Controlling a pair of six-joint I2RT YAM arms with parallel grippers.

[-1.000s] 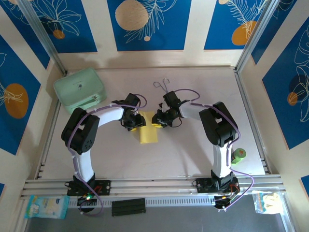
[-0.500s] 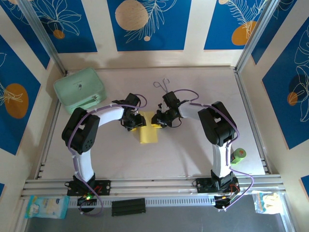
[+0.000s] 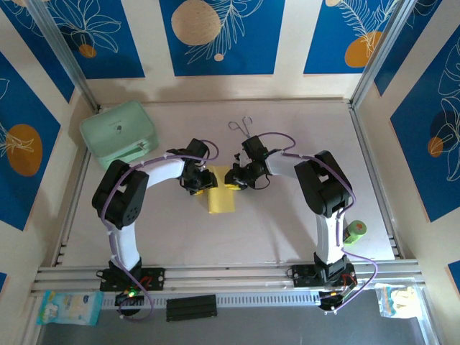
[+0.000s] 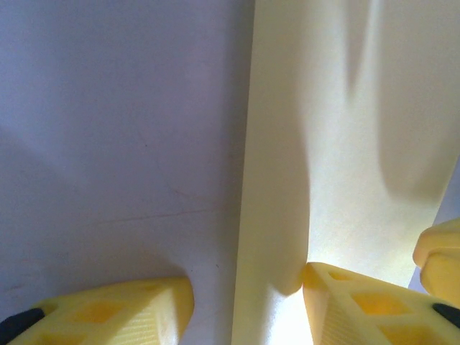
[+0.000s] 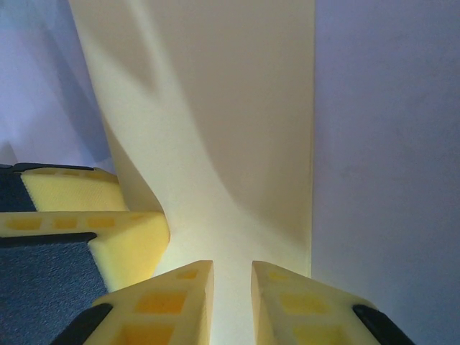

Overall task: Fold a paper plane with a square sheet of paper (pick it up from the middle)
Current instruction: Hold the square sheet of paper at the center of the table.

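Yellow and folded into a narrow strip, the square sheet of paper lies near the middle of the pale surface, its long axis running from the near side to the far side. Both arms arch inward and meet about midway along the strip: the left gripper at its left side, the right gripper at its right side, the two close together. In the left wrist view the left jaws stand about half open and straddle the paper's straight left edge. One yellow finger rests on the sheet and the other sits on the bare surface, so nothing is held. In the right wrist view the right jaws are drawn nearly together, leaving a slim gap through which the sheet shows. Both fingers sit over the paper; a pinch on it cannot be made out. At the left of that view the left gripper's finger touches the sheet's margin, which appears to bow up slightly against it. A mint-green case sits at the far left corner of the surface, well apart from the paper. Thin metal tongs lie just beyond the right gripper.
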